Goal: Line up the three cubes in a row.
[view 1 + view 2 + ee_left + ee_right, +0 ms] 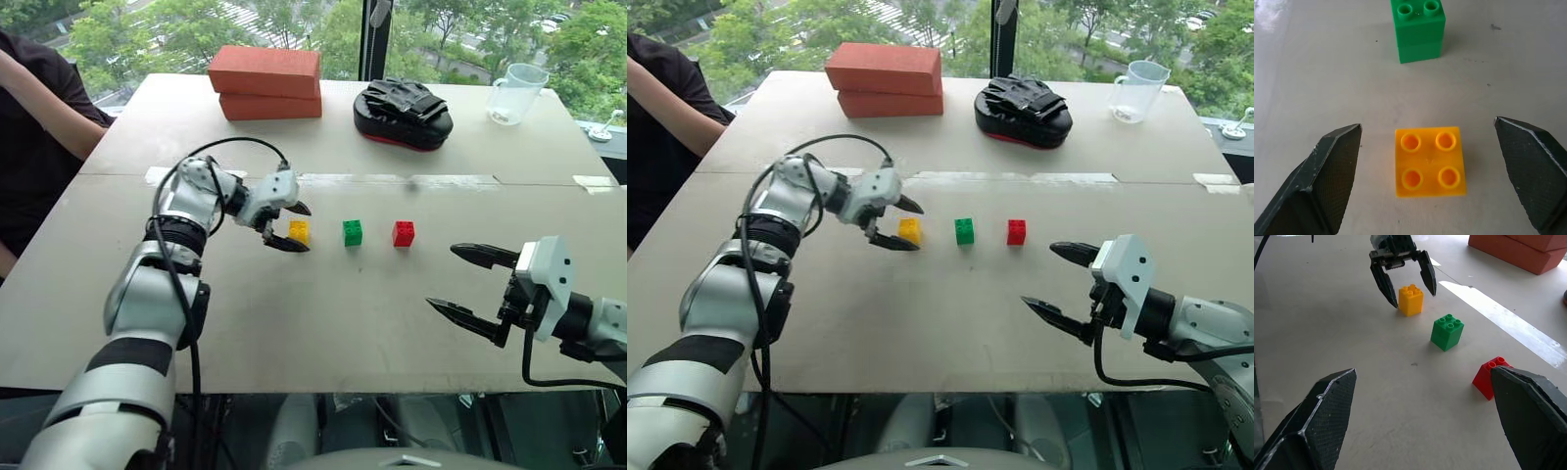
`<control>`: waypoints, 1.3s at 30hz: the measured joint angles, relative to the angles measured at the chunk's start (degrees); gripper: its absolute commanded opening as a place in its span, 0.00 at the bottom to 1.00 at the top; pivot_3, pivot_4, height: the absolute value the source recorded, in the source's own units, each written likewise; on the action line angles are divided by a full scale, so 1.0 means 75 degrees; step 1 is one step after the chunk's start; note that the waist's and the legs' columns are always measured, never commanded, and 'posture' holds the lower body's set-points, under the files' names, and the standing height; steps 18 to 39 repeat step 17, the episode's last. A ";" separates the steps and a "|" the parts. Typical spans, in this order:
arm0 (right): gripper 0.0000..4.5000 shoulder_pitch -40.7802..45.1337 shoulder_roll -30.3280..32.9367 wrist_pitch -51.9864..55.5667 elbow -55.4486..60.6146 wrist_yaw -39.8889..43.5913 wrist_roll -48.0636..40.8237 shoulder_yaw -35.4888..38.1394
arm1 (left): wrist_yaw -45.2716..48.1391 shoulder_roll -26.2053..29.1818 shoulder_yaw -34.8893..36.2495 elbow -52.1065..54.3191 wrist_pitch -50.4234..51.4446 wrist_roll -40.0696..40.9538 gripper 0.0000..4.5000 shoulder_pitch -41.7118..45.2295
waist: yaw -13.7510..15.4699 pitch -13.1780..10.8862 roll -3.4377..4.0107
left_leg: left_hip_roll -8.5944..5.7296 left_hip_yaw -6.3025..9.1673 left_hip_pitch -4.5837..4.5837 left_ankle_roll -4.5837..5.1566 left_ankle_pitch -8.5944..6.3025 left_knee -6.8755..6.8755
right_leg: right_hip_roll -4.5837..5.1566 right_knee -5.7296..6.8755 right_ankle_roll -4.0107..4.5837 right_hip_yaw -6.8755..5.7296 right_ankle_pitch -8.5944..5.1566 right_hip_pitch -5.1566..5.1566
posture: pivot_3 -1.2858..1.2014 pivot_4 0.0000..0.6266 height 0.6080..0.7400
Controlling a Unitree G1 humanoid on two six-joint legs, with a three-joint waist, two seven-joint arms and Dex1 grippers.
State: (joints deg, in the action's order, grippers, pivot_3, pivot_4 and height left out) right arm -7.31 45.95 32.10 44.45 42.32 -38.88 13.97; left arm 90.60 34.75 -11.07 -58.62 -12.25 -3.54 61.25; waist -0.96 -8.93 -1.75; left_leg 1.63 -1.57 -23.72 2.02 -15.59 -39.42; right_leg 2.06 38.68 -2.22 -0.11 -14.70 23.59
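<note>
Your left hand (290, 227) is standing wide around the yellow cube (299, 231), not touching; green cube (353, 232) and red cube (403, 233) are sitting alongside. Right hand (468, 283) is hanging wide open.

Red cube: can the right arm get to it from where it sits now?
Probably yes. The right gripper is open, and the bare table lies between it and the red cube. The green cube stands apart, further left.
</note>
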 measured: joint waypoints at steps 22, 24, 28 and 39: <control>1.00 -0.1814 0.0244 -0.1016 -0.1971 0.1680 0.0682 0.1660 | -0.3269 0.0965 0.6214 1.0790 0.6875 0.3879 0.99 -0.9795 | 0.0244 -0.0004 0.0045 | 0.0013 0.0030 0.0148 -0.0004 -0.0001 0.0029 | 0.0081 -0.0057 0.0031 -0.0016 -0.0022 -0.0159 | 0.52 0.24 0.98; 1.00 -0.1814 0.0244 -0.1016 -0.1971 0.1680 0.0682 0.1660 | -0.3269 0.0965 0.6214 1.0790 0.6875 0.3879 0.99 -0.9795 | 0.0244 -0.0004 0.0045 | 0.0013 0.0030 0.0148 -0.0004 -0.0001 0.0029 | 0.0081 -0.0057 0.0031 -0.0016 -0.0022 -0.0159 | 0.52 0.24 0.98; 1.00 -0.1814 0.0244 -0.1016 -0.1971 0.1680 0.0682 0.1660 | -0.3269 0.0965 0.6214 1.0790 0.6875 0.3879 0.99 -0.9795 | 0.0244 -0.0004 0.0045 | 0.0013 0.0030 0.0148 -0.0004 -0.0001 0.0029 | 0.0081 -0.0057 0.0031 -0.0016 -0.0022 -0.0159 | 0.52 0.24 0.98; 1.00 -0.1814 0.0244 -0.1016 -0.1971 0.1680 0.0682 0.1660 | -0.3269 0.0965 0.6214 1.0790 0.6875 0.3879 0.99 -0.9795 | 0.0244 -0.0004 0.0045 | 0.0013 0.0030 0.0148 -0.0004 -0.0001 0.0029 | 0.0081 -0.0057 0.0031 -0.0016 -0.0022 -0.0159 | 0.52 0.24 0.98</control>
